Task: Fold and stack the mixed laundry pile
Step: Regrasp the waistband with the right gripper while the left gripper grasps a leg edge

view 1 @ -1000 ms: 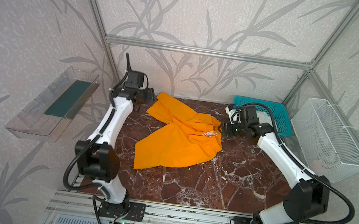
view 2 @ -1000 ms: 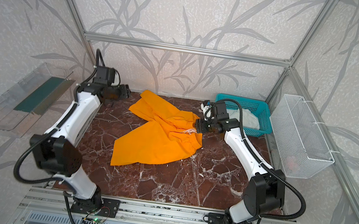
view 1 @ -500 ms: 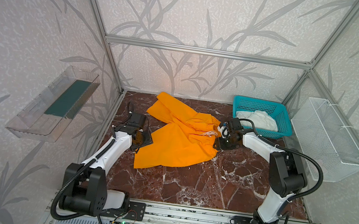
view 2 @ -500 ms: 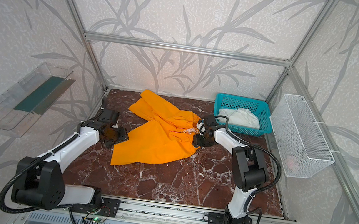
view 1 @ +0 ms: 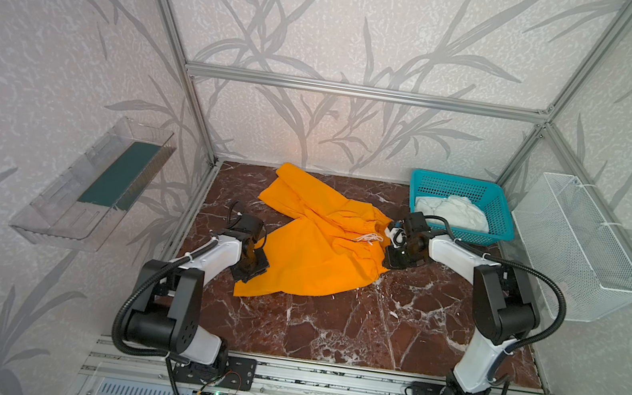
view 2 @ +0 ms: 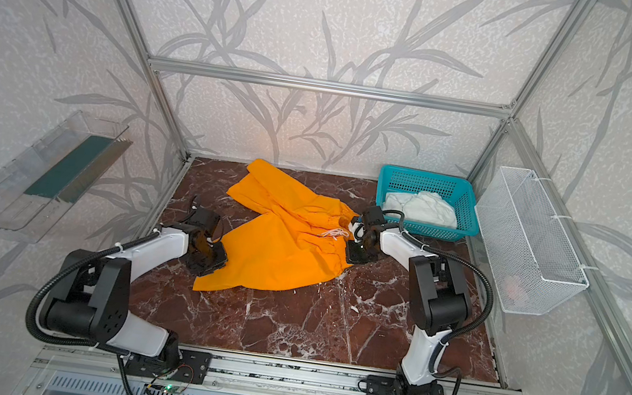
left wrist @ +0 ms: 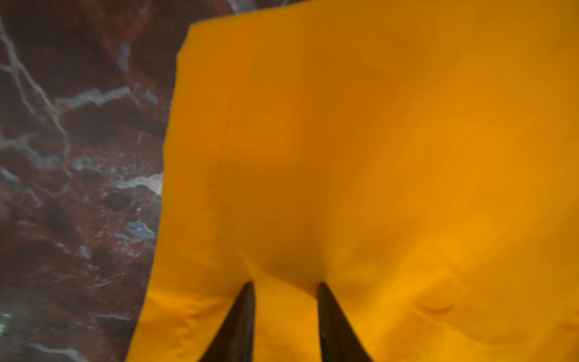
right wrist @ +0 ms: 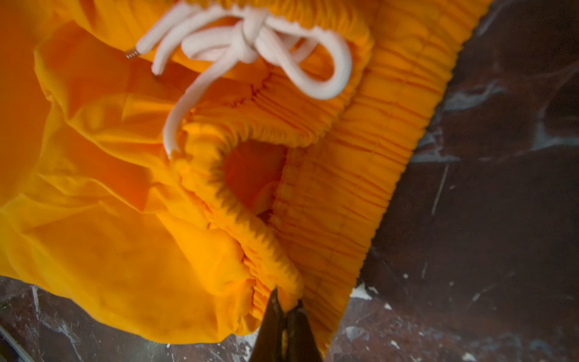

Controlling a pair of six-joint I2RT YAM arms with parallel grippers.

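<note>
The orange trousers (view 1: pixel 320 245) (view 2: pixel 282 244) lie spread out on the dark red marbled surface (view 1: pixel 329 326), beside the teal basket (view 1: pixel 455 179). Their gathered waistband is the end nearest the basket and the legs fan away from it. A crumpled white garment (view 1: pixel 453 211) sits inside the basket, apart from the trousers. The right pincer (view 1: pixel 392 255) is low at the waistband, just off the basket's near corner. In the right wrist view the right pincer (right wrist: pixel 286 297) is closed tight, with a bunched bit of elastic waistband nipped between its dark fingertips. The knotted white drawstring (right wrist: pixel 244 44) lies loose on the cloth beyond them. The left pincer (view 1: pixel 252 265) is well apart from the basket, at the outer edge of the trouser leg lying farthest from it. In the left wrist view the left pincer (left wrist: pixel 283 285) has its fingers (left wrist: pixel 244 313) a narrow gap apart. The tips are pushed down into the smooth orange cloth, and a low hump of fabric is raised between them. I cannot tell whether that hump is actually clamped.
</note>
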